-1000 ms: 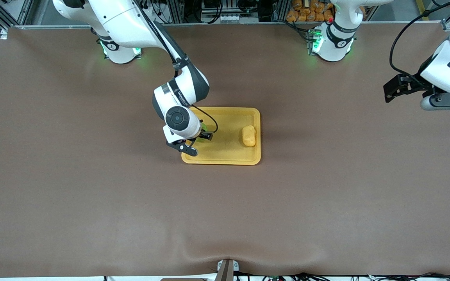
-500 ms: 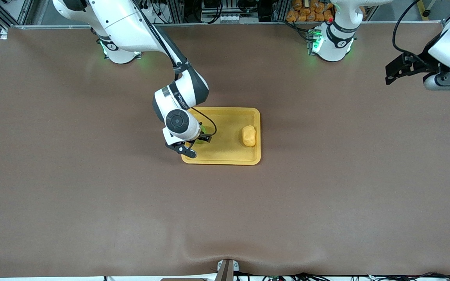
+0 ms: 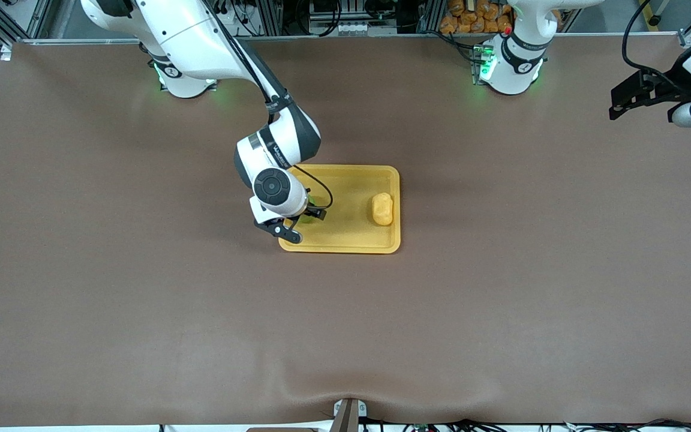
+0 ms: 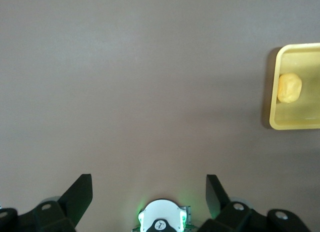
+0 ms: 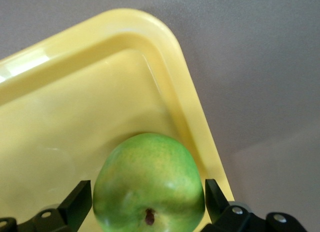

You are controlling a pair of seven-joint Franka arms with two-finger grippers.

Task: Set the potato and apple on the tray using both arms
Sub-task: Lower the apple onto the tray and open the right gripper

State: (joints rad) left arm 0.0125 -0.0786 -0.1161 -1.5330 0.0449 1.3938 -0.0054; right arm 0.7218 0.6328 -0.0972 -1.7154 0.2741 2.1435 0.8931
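The yellow-orange tray [image 3: 345, 245] lies mid-table. The potato [image 3: 382, 209] rests in it at the end toward the left arm. The green apple [image 3: 308, 216] sits in the tray's corner toward the right arm, mostly hidden under the right wrist. My right gripper [image 3: 303, 221] is low over the tray, open, one finger on each side of the apple. In the right wrist view the apple [image 5: 150, 187] fills the gap in the gripper [image 5: 146, 192], close to the tray's rim [image 5: 170, 67]. My left gripper [image 3: 690, 113] is open and empty, high over the left arm's end of the table.
The left wrist view shows bare brown table, the left arm's green-lit base [image 4: 161, 219], and the tray's end [image 4: 274, 92] with the potato [image 4: 290, 87]. Orange bagged items [image 3: 474, 15] lie off the table beside the left arm's base [image 3: 510, 66].
My left gripper has moved up and toward the left arm's end of the table. My right gripper sank slightly over the apple, then held still.
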